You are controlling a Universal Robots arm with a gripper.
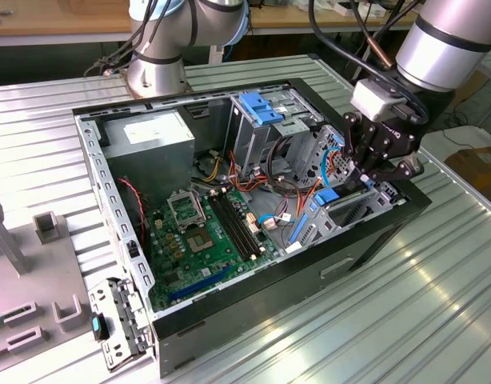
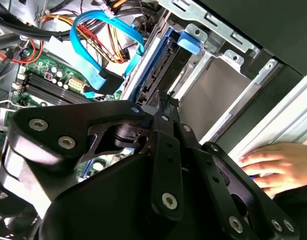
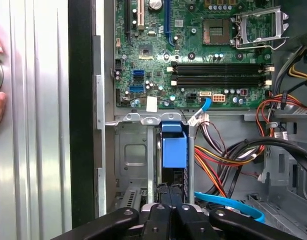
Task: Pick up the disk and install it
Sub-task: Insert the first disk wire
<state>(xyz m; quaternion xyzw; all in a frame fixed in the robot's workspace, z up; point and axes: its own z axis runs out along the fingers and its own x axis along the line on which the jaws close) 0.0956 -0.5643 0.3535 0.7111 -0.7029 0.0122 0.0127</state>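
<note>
And here's the disk (image 3: 173,150), standing on edge in the metal drive bay (image 3: 133,155) of the open computer case (image 1: 365,240). In the first wrist view it shows a bright blue end tab over a thin dark body, squeezed between two grey rails. The gripper (image 3: 171,190) is right on it, black fingers (image 3: 161,200) drawn together with no gap between them. Their tips sit at the disk's near end, though whether they press on it I cannot tell. The second wrist view looks along the length of the disk (image 2: 158,60), with a blue side rail running beside the dark slab to the blue tab at the far end. There the gripper (image 2: 163,102) looms large in front, and a flat blue cable (image 2: 93,45) loops over the green motherboard (image 2: 48,75). The exterior view gives the whole layout: the case lies open on a ribbed metal table (image 1: 437,304), and the arm (image 1: 445,40) comes in from the exterior view's right. The gripper (image 1: 365,178) is low over the bay at that end, with a spot of the disk's blue (image 1: 325,194) just beside it. Also there are a pale blue bracket (image 1: 260,108) up on the cage and the grey box (image 1: 153,140) in the far corner. Both wrist views catch a hand (image 2: 273,167) resting on the table just outside the case wall.
</note>
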